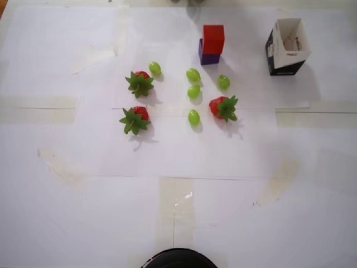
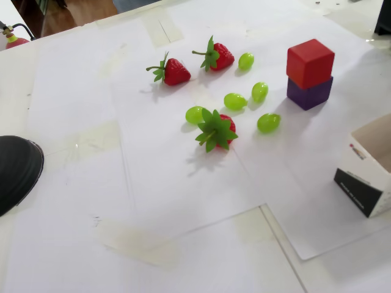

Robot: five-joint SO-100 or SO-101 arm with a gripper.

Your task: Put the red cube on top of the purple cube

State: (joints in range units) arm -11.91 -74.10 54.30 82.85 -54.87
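The red cube is seen stacked on the purple cube, at about 12 o'clock of the paper-covered table in the overhead view. It is set slightly askew, but rests stably on the purple cube. No gripper is in view, so jaw state cannot be told.
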